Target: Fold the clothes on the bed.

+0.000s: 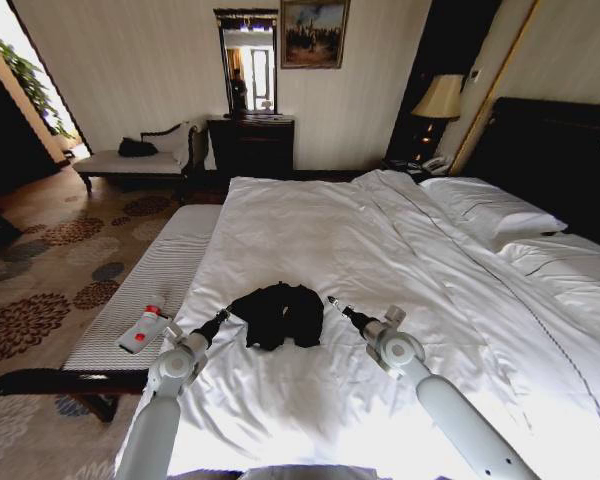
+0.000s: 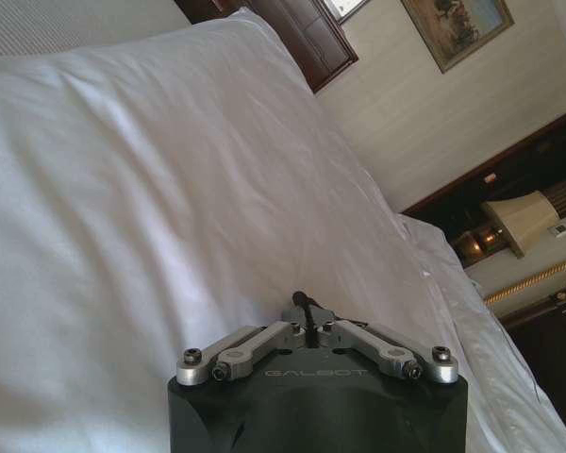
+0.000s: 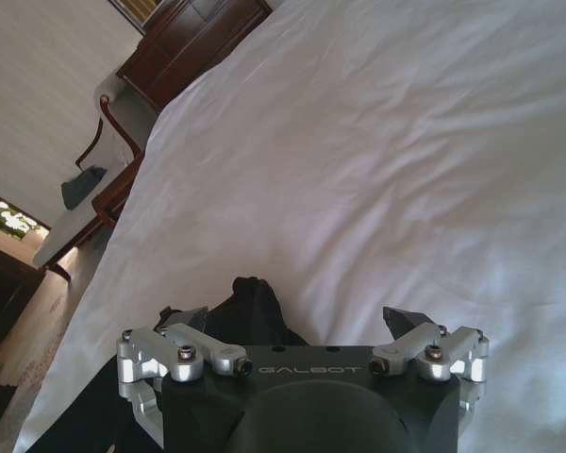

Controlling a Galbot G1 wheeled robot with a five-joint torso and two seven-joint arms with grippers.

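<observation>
White duvet sprawls across the bed [image 1: 400, 260], and near its foot sits the black T-shirt [image 1: 277, 314], still a crumpled heap (no lettering showing). Left gripper [image 1: 225, 314] pokes at its left edge, fingers drawn together; right gripper [image 1: 334, 303] hovers just beside the right edge, fingers spread. Folding hasn't begun — it looks like spreading flat comes first.

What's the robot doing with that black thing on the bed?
The robot is working on a crumpled black T-shirt lying on the bed's white duvet. Its left gripper is at one side of the shirt and its right gripper is at the other, both low by the fabric. The shirt is still bunched up, not yet folded.
</observation>
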